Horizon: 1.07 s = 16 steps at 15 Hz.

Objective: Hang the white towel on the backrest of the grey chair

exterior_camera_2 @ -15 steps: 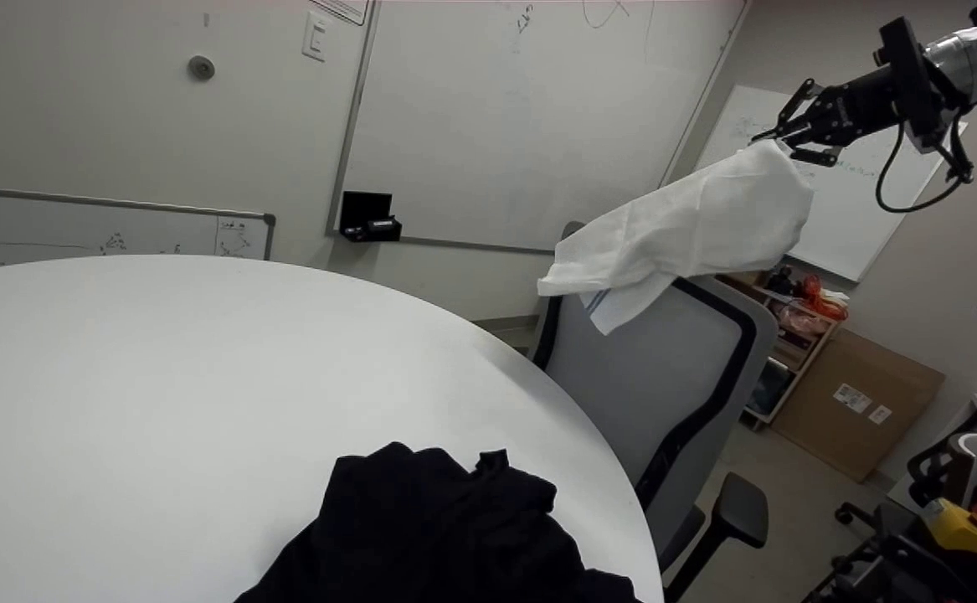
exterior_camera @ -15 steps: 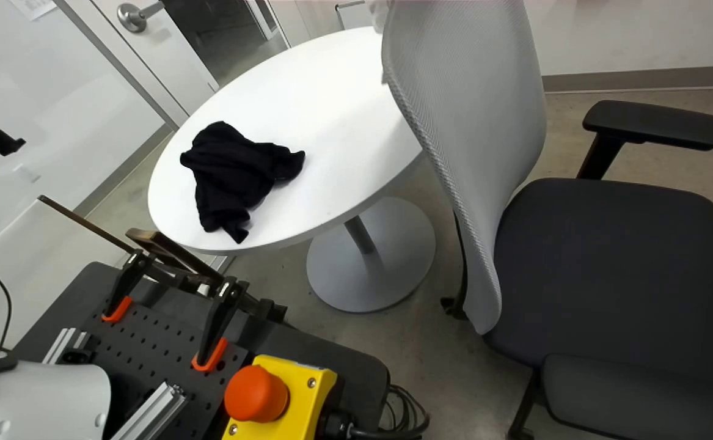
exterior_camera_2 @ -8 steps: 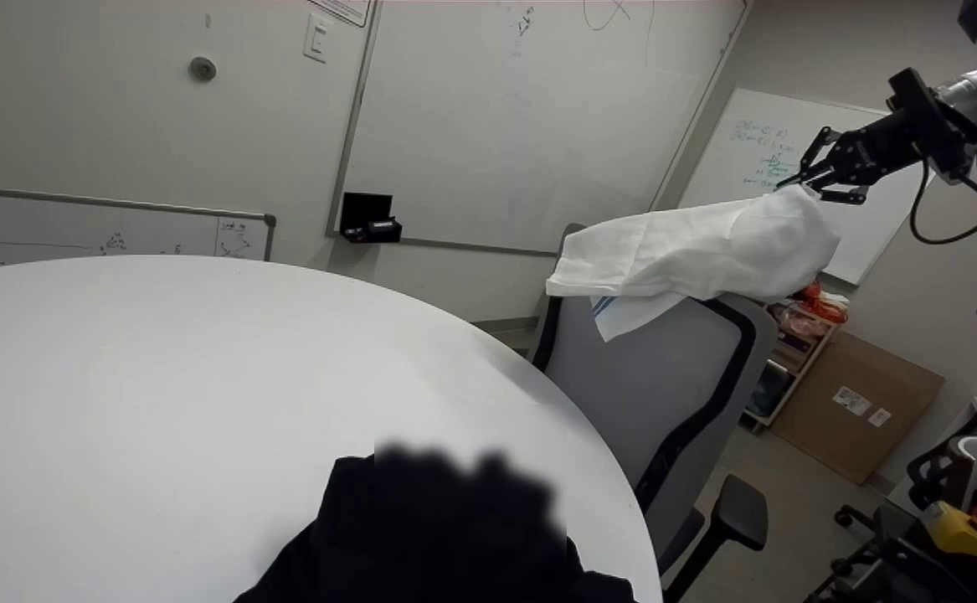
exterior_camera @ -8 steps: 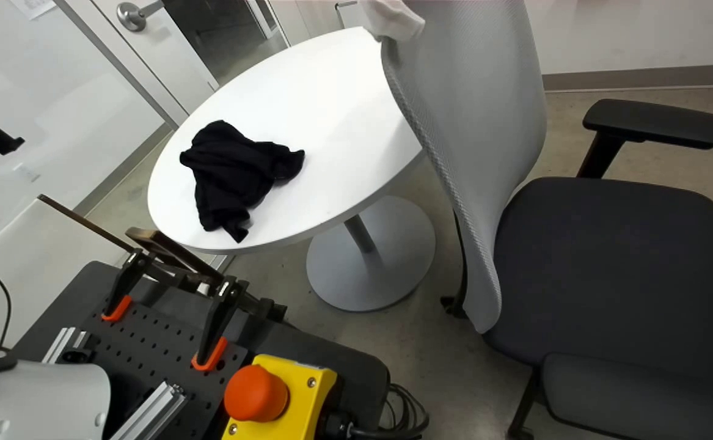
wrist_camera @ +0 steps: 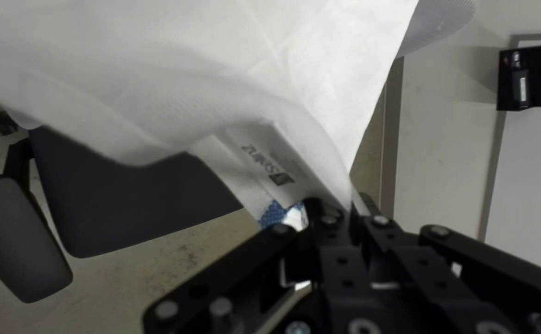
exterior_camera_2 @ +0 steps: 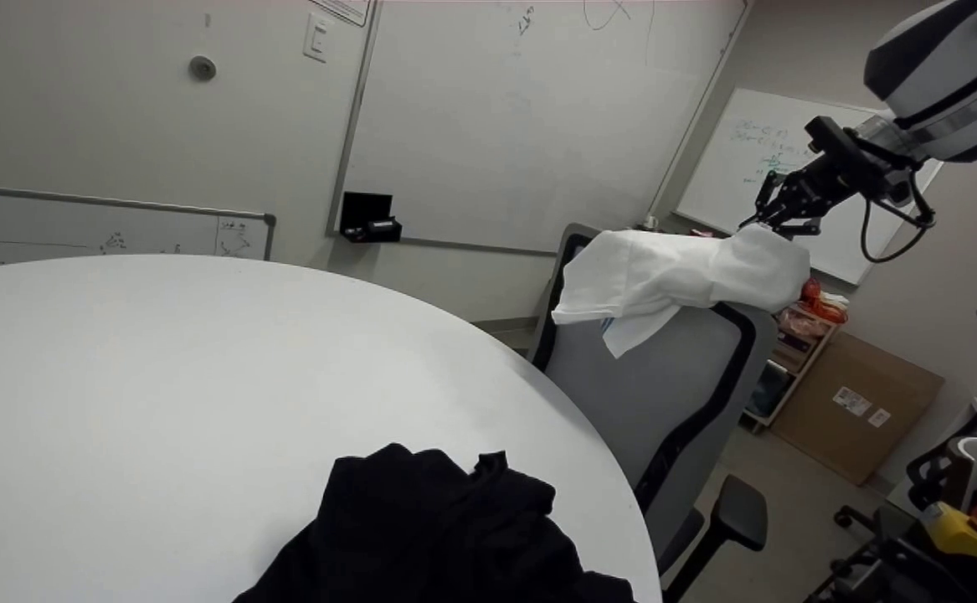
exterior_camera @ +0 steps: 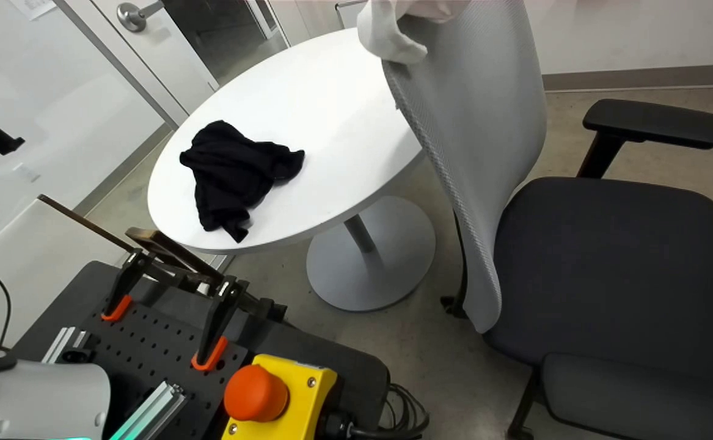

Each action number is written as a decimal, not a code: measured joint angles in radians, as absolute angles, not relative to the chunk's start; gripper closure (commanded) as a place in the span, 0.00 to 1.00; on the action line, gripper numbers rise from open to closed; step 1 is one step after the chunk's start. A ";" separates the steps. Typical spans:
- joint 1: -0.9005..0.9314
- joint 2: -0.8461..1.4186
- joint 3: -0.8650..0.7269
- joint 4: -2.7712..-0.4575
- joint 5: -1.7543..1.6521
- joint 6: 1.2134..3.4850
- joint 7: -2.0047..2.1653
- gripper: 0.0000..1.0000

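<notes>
The arm (exterior_camera_2: 948,84) enters an exterior view from the upper right, its bulky white-and-black casing uppermost, and slants down to the left through a slim metal wrist (exterior_camera_2: 880,134). At its end the hand (wrist_camera: 348,211) points down at a slant, above the top edge of the backrest (exterior_camera_2: 647,377) of the chair (exterior_camera: 552,211), near the end closer to the arm. It is grasping the towel (exterior_camera_2: 681,276): in the wrist view its black linkages converge, and the jaws stand close together on a pinched ridge of fabric.

The towel lies across the top of the backrest in both exterior views, one corner hanging down the face toward the desk (exterior_camera: 319,104); a short run of blue stripe (exterior_camera_2: 607,325) shows beside that corner. Its cloth is white and thin, with flat fold creases and one soft swell leading into the pinch. In the wrist view a label (wrist_camera: 270,160) bears tilted dark print, and next to it shows a blue patch (wrist_camera: 272,214) with a fine dotted weave.

The backrest is grey mesh, tall and gently curved, with rounded corners and a black frame (exterior_camera_2: 721,398) on its rear. The seat (exterior_camera: 613,275) is dark, smooth and padded; a black armrest (exterior_camera: 655,125) stands beside it. The desk has a smooth, round white top on one post (exterior_camera: 359,235) with a disc foot (exterior_camera: 338,275). Near its edge lies a black cloth (exterior_camera: 237,174), matt and crumpled.
</notes>
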<state>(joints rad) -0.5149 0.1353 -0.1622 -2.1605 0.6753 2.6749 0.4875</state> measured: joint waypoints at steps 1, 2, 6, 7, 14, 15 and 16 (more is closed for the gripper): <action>-0.490 0.168 -0.191 -2.138 0.655 2.679 0.527 0.68; -0.468 0.198 -0.218 -2.116 0.638 2.680 0.566 0.61; -0.417 0.287 -0.286 -2.043 0.590 2.677 0.674 0.32; -0.410 0.301 -0.294 -2.029 0.582 2.674 0.691 0.23; -0.372 0.311 -0.297 -1.980 0.562 2.647 0.727 0.00; -0.364 0.303 -0.294 -1.981 0.557 2.644 0.723 0.00; -0.354 0.291 -0.292 -1.985 0.548 2.642 0.722 0.00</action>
<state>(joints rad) -0.3543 0.2908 -0.2922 -1.9850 0.5476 2.6420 0.7218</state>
